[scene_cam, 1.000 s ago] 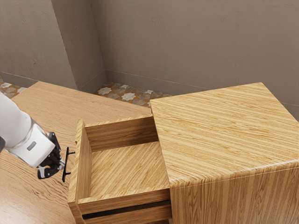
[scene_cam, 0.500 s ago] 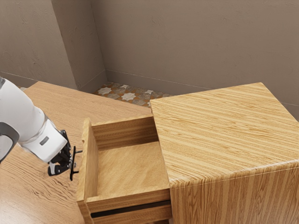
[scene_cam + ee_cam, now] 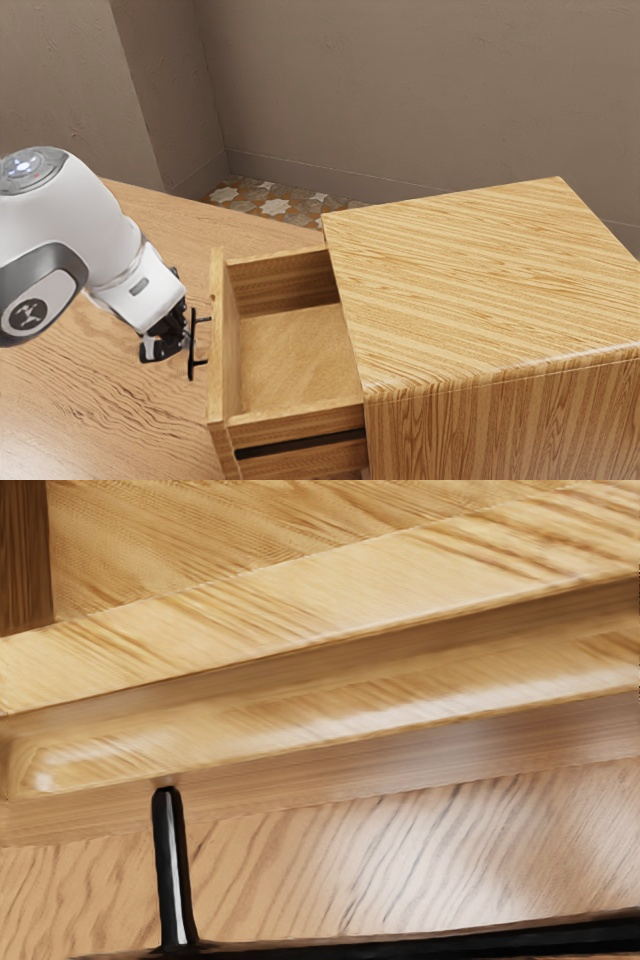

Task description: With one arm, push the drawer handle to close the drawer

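Closing push on the pale striped-wood drawer (image 3: 218,350) at its slim black bar handle (image 3: 191,345).
From where I stand, the white-and-grey robot arm (image 3: 90,225) has its black end effector (image 3: 181,341) at the handle's outer side, touching or just beside it; whether the end effector is spread or pressed together, I cannot tell. The drawer is partly open, projecting from the boxy striped-wood cabinet (image 3: 480,290) above the brown wooden tabletop (image 3: 100,410). The step in hand, I judge, calls for a steady, level push straight toward the cabinet, with pressure kept near the handle's middle (an off-centre shove could skew the drawer, or slip past the bar) and eased as the drawer front nears the cabinet, until it seats.
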Available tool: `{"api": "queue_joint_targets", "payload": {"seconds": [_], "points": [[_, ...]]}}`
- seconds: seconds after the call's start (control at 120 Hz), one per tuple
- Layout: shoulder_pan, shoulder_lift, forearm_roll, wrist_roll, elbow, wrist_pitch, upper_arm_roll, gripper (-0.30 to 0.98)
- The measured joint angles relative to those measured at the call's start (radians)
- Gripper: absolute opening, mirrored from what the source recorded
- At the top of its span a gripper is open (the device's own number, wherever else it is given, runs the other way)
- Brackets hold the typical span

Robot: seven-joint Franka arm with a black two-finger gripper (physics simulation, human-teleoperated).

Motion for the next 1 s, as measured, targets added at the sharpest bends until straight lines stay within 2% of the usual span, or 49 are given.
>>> {"api": "queue_joint_targets", "payload": {"seconds": [0.4,0.717,1.0], "points": [[0.013,0.127,-0.002,-0.046,0.100,0.037,-0.061,-0.10],[0.071,0.280,-0.011,-0.122,0.224,0.058,-0.149,-0.10],[0.094,0.382,-0.006,-0.163,0.305,0.078,-0.190,-0.10]]}}
